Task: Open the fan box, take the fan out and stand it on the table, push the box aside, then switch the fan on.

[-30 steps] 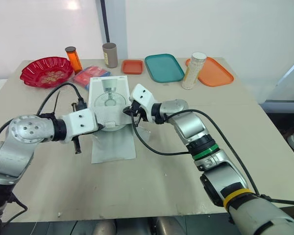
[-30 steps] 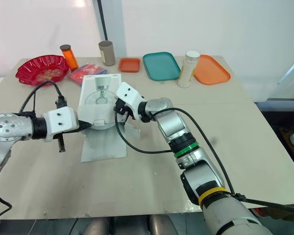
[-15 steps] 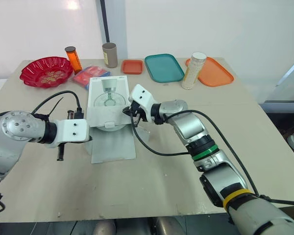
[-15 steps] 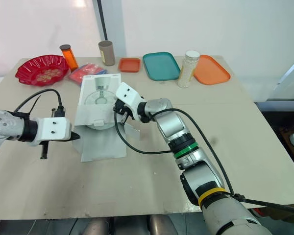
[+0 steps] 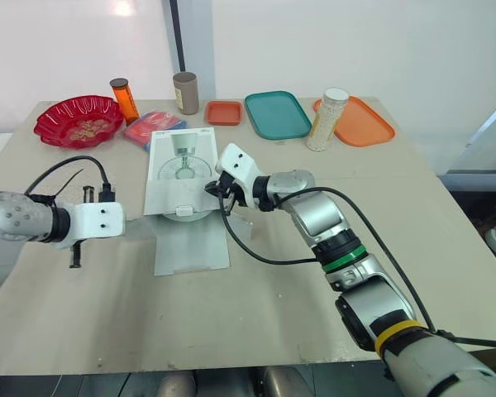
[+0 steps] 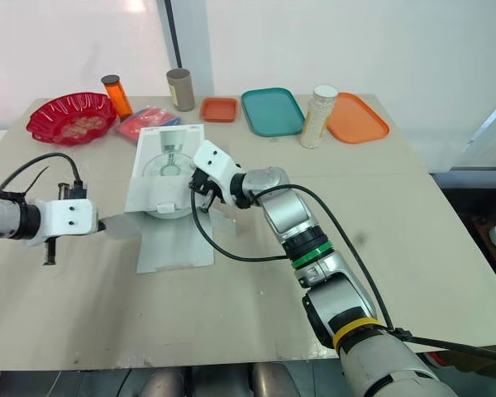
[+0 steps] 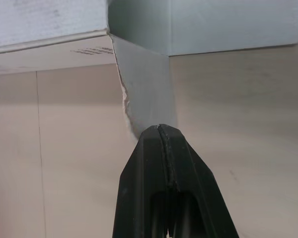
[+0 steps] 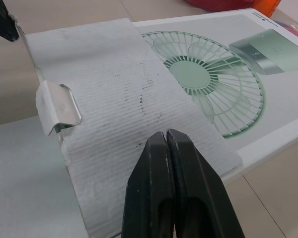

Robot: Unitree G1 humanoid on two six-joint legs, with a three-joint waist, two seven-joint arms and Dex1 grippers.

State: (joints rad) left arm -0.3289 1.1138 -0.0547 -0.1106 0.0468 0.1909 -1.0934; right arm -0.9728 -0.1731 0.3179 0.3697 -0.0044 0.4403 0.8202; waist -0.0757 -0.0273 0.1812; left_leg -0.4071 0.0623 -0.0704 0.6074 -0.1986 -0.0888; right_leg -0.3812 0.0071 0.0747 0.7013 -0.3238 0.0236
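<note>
Our left gripper (image 7: 160, 144) is pinched closed on the side flap (image 7: 148, 89), drawn out toward eight o'clock from the fan box (image 6: 165, 169). Our right gripper (image 8: 166, 148), fingers pressed together on nothing, rests against the box's edge at three o'clock. The box lies left of the table's (image 6: 256, 314) centre, with its front flap (image 6: 175, 246) down at six o'clock. We judge the opening half done. Lifting the fan out, standing it, pushing the box aside and switching on all remain.

Beige table (image 5: 256, 314), white wall (image 5: 355, 41) behind, dark vertical strip (image 5: 176, 37) on it, light glare (image 5: 122, 8) upper left
</note>
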